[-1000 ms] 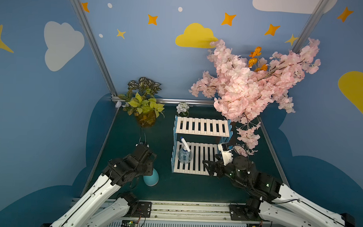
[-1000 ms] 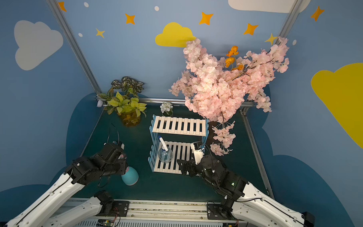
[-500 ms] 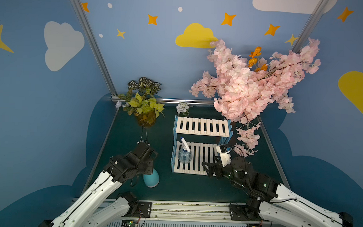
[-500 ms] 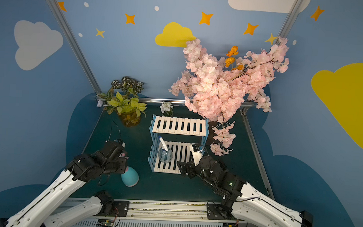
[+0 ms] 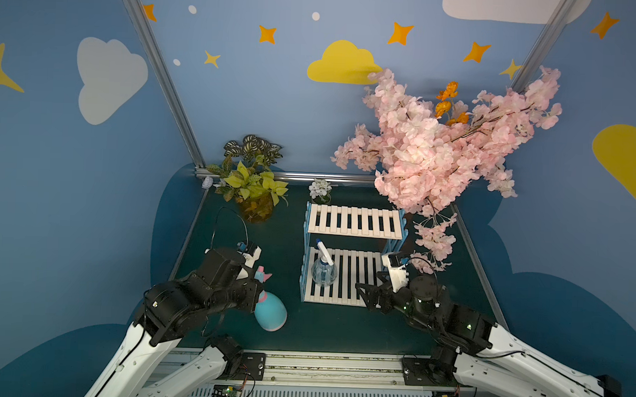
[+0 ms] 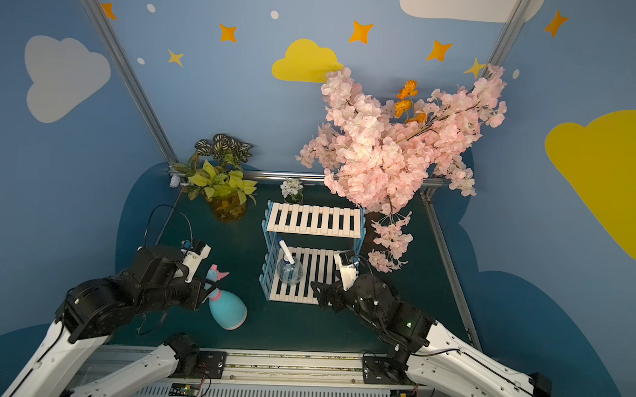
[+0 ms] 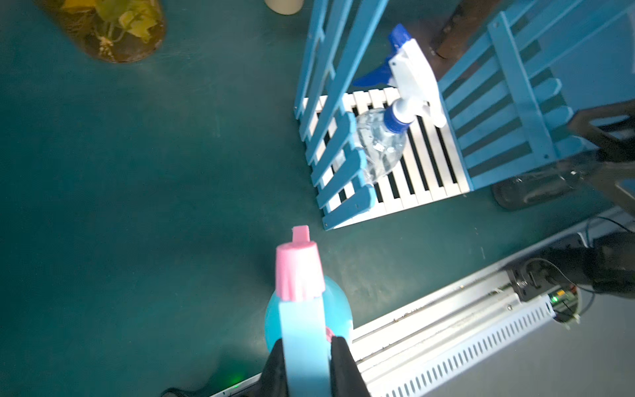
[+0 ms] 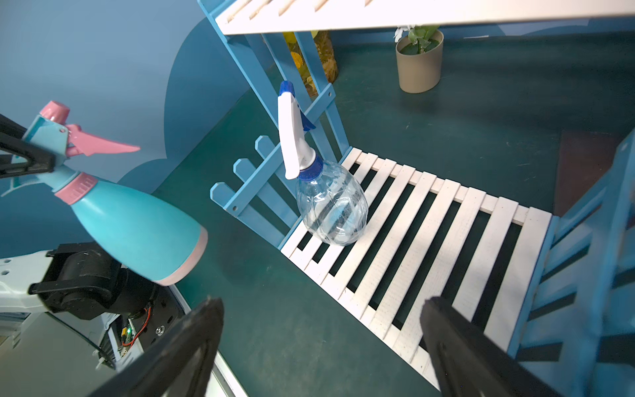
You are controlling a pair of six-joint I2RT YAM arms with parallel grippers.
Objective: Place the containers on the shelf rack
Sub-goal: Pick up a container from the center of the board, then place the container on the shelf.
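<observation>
Teal spray bottle (image 5: 270, 312): smooth egg-shaped plastic with a pink collar, tilted, left of the rack.
Left gripper (image 7: 305, 347): pinching its spray head.
Clear spray bottle (image 5: 323, 272): ribbed, upright at the lower shelf's left end.
Shelf rack (image 5: 355, 222): white slats and blue picket sides, with open slats right of the clear bottle.
Right gripper (image 8: 321, 304): spread wide at the near-right corner.
Dark bottle (image 7: 529, 190): blurred, just right of the rack.

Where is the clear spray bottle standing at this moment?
In both top views the clear spray bottle stands on the lower shelf of the shelf rack, at its left end, beside the light-blue side frame.
</observation>
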